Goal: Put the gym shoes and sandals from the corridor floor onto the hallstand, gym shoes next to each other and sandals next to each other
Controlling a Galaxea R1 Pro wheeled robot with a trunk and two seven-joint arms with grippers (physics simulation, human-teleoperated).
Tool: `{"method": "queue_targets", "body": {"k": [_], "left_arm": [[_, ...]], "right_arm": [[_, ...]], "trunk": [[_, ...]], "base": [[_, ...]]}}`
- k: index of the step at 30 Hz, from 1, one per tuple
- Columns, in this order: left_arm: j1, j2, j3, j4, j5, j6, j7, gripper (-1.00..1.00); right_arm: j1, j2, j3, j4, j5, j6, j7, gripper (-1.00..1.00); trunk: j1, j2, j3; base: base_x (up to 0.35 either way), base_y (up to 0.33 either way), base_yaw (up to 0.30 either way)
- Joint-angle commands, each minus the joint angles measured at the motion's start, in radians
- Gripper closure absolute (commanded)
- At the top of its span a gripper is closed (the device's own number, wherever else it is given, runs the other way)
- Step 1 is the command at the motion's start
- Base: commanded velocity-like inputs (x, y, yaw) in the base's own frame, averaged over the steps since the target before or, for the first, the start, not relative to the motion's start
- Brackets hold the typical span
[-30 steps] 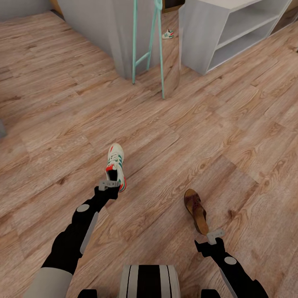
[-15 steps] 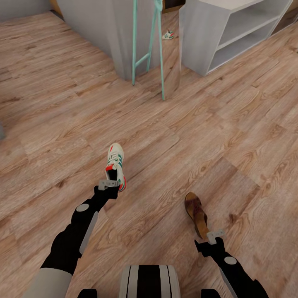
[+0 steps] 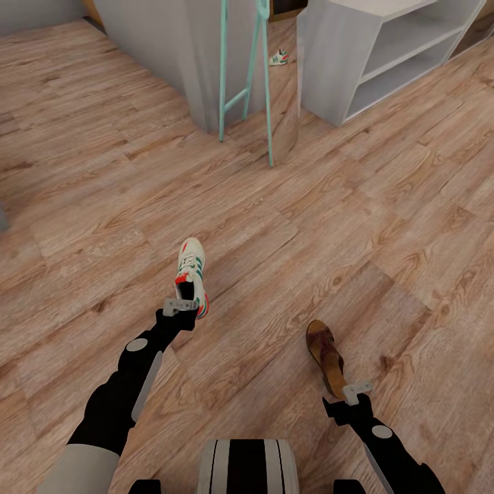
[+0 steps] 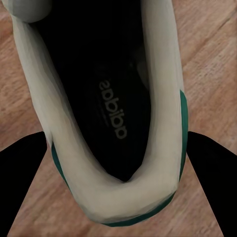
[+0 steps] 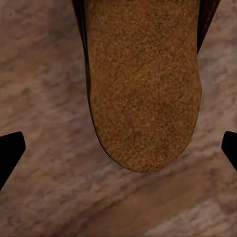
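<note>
A white gym shoe (image 3: pixel 191 269) with green stripes is held up off the corridor floor (image 3: pixel 288 226), toe pointing away from me. My left gripper (image 3: pixel 182 304) is shut on its heel; the wrist view shows the black fingers (image 4: pixel 24 173) against both sides of the heel rim (image 4: pixel 128 202). A brown sandal (image 3: pixel 325 355) lies to the right. My right gripper (image 3: pixel 357 391) is open just behind its heel, with the fingertips (image 5: pixel 10 148) well clear of the tan insole (image 5: pixel 143 94). A second gym shoe (image 3: pixel 278 58) lies far off beside the grey hallstand (image 3: pixel 329 68).
A teal stool's thin legs (image 3: pixel 266 89) stand on the floor between a grey wall block (image 3: pixel 171 48) and the hallstand. Open wood flooring stretches between me and them. My base (image 3: pixel 247 466) shows at the bottom edge.
The sandal has shifted slightly toward my right gripper. The left gripper and its gym shoe have held still.
</note>
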Motion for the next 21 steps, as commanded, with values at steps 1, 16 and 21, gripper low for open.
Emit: {"method": "queue_targets", "body": {"k": [1,16,21], "left_arm": [[0.000,0.000,0.001,-0.001,0.002,0.006,-0.002,1.00],[0.001,-0.002,0.001,0.001,-0.003,0.002,-0.001,1.00],[0.001,-0.001,0.000,-0.004,-0.003,0.001,-0.002,1.00]], "right_arm": [[0.000,0.000,0.001,-0.002,0.009,0.003,0.002,-1.00],[0.000,-0.001,-0.051,-0.002,0.009,0.003,0.004,-1.00],[0.000,0.000,-0.069,-0.002,0.009,0.003,0.004,-1.00]], "trunk": [[0.000,0.000,-0.001],[0.000,0.000,-0.001],[0.000,0.000,-0.001]], "base": [[0.000,0.000,0.000],[0.085,0.000,0.000],[0.014,0.000,0.000]]}}
